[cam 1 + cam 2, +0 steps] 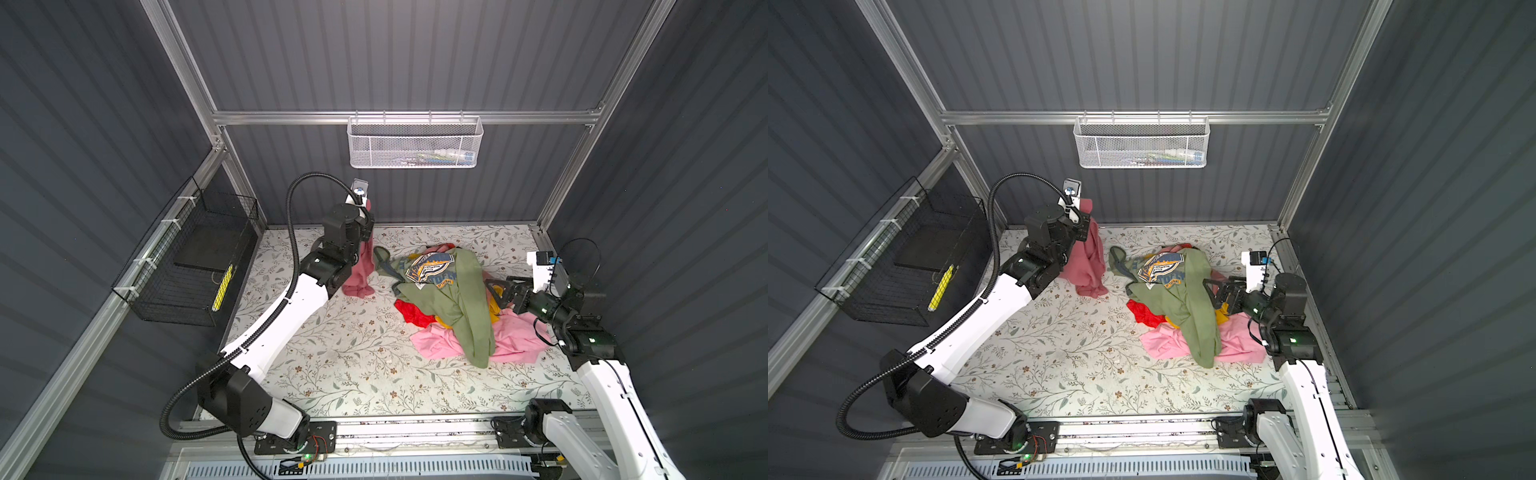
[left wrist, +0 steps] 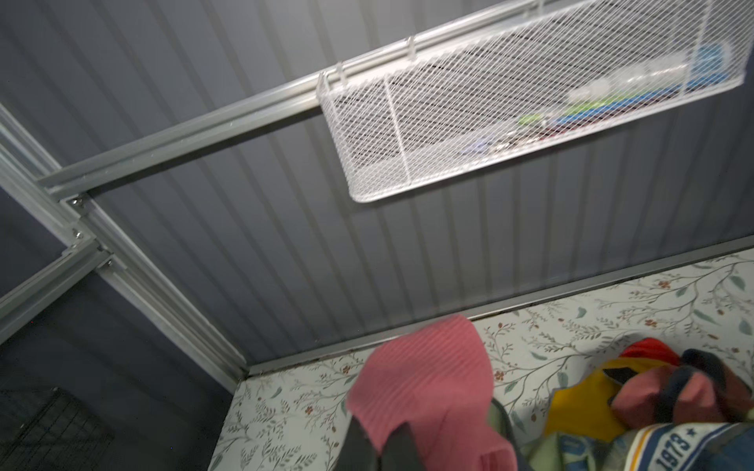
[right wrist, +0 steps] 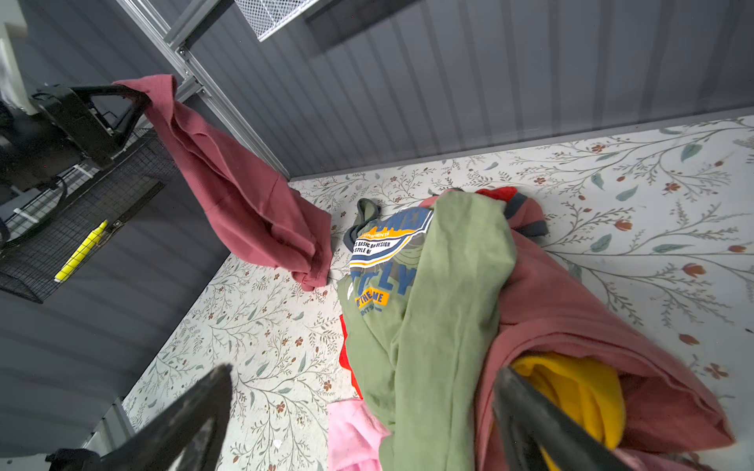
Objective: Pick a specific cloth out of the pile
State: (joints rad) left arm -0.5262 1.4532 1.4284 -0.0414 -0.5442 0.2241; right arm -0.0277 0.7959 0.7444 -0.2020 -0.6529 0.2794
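Left tool (image 3: 138, 104) is clamped shut on a top corner of the cloth (image 1: 359, 270). That dusty rose garment hangs from it in a long soft drape at the back left of the counter (image 1: 332, 353). Its lower folds seem to rest on the floral surface just beside the pile (image 1: 453, 299); whether they touch the grey collar there, I cannot tell. It looks light and limp, a ribbed knit with no stiffness, so expect it to swing, stretch and drag. A pinch on a bunched edge like this one looks the safest hold, though the trailing end may snag its neighbour. Right tool (image 3: 363, 371) stands wide, holding nothing, well above the pile's right side. Now the murky bits: the olive green T-shirt (image 1: 461, 291) blankets the heap, so only scraps of the red cloth (image 1: 409, 313), the yellow cloth (image 3: 571, 387) and the bright pink cloth (image 1: 436, 345) show. The right wrist view also catches a second rose-toned piece (image 3: 571, 306) with dark trim in the pile; separate garment or not, hard to say. The left wrist view is blurred, and in both top views the wrist hides the pinch itself.
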